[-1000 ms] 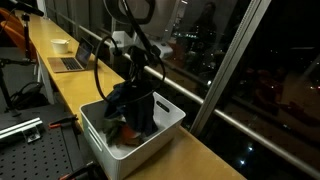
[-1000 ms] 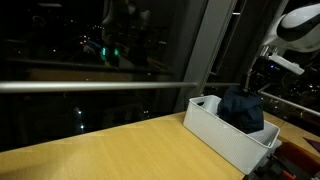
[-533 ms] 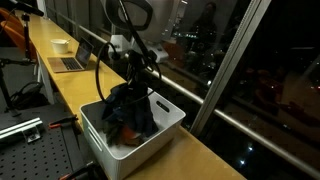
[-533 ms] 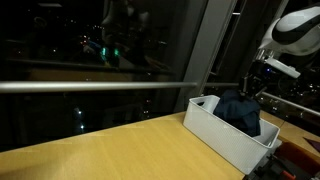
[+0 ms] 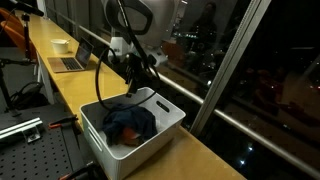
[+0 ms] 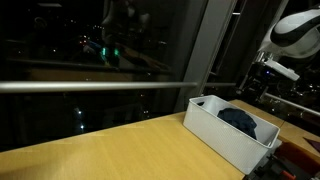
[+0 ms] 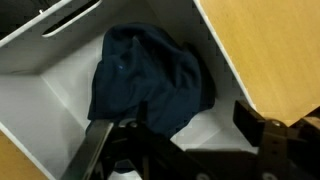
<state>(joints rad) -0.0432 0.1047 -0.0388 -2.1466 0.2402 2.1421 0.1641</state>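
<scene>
White bin (image 7: 40, 100) stands on the wooden tabletop (image 7: 270, 50). Dark blue cloth (image 7: 150, 75) lies crumpled inside the bin. Your tool (image 5: 136, 86) hangs above the cloth, fingers spread wide, gripping nothing.

readable text: none that you can make out in any view.
white bin (image 5: 100, 140): plain walls, with no label, brand or number you could read.
dark blue cloth (image 7: 140, 75), inside the bin: no tag or print showing to you.
laptop (image 5: 72, 62), well beyond the bin on the same counter: too small and blurred for you to read anything.
</scene>
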